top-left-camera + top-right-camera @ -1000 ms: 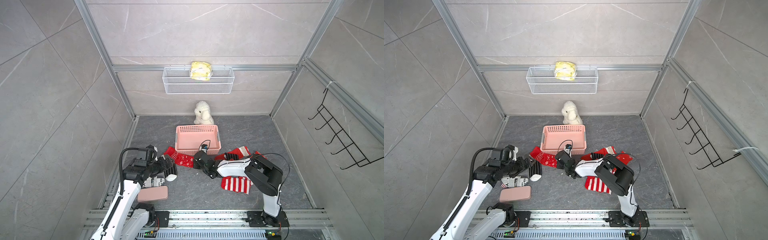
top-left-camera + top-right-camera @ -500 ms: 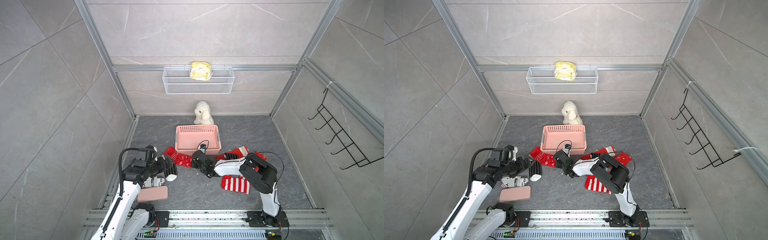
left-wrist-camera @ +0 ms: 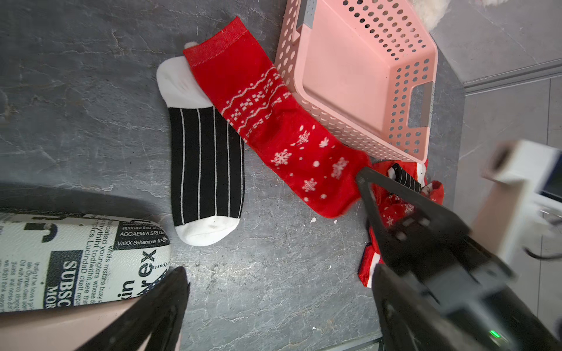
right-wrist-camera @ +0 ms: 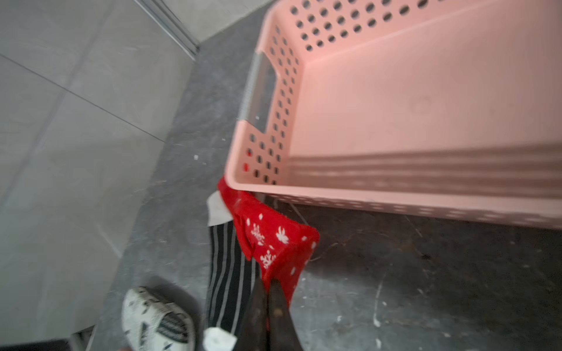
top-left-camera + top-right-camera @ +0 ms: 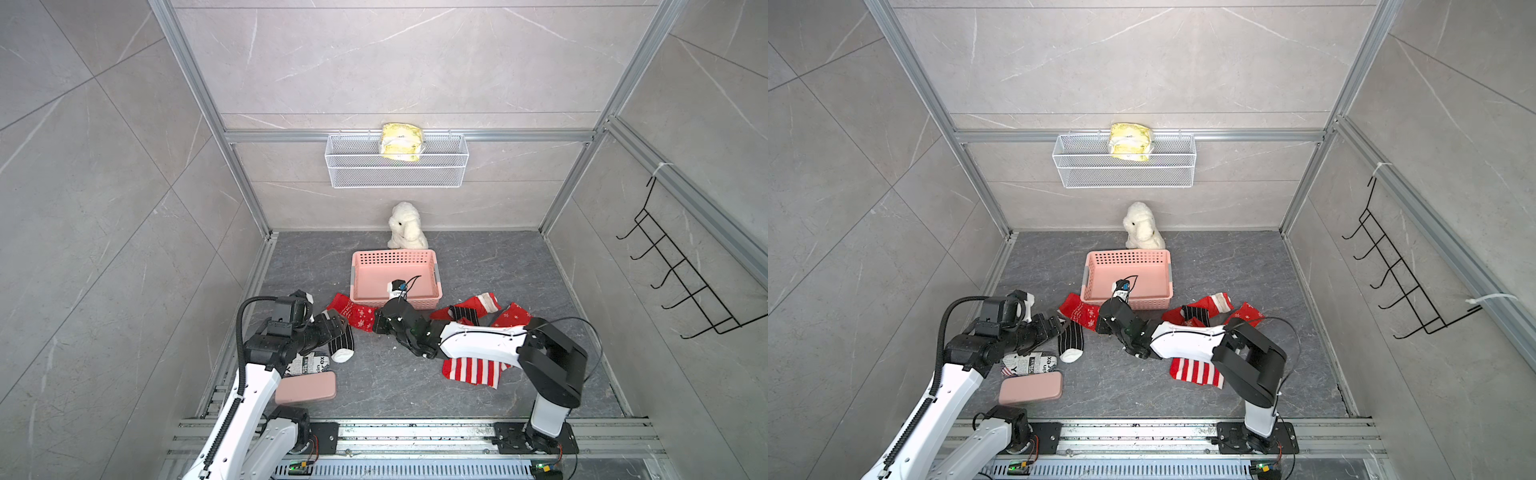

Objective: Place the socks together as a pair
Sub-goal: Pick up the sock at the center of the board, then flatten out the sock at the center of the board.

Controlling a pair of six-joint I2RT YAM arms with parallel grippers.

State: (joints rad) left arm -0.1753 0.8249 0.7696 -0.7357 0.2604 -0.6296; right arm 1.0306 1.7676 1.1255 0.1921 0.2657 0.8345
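Note:
A red snowflake sock (image 5: 353,313) (image 5: 1080,312) lies by the pink basket's front left corner. My right gripper (image 5: 376,325) (image 5: 1100,323) (image 4: 267,284) is shut on that sock's toe end, and the fabric (image 4: 273,240) bunches up at the jaws. A black sock with thin white stripes (image 5: 341,343) (image 3: 206,164) lies flat beside it, partly under the red one (image 3: 273,130). My left gripper (image 5: 338,322) (image 3: 278,270) hovers open above bare floor near the black sock. A red-and-white striped sock (image 5: 473,370) lies under the right arm. More socks (image 5: 478,309) are heaped to the right of the basket.
The pink basket (image 5: 395,254) stands mid-floor with a white plush toy (image 5: 405,226) behind it. A newspaper-print case (image 5: 311,365) and a pink case (image 5: 305,387) lie at the front left. A wire shelf (image 5: 397,176) hangs on the back wall. Black hooks (image 5: 681,270) hang on the right wall.
My right gripper has reached a little to the left and closed on the red snowflake sock's toe. The left arm has not moved.

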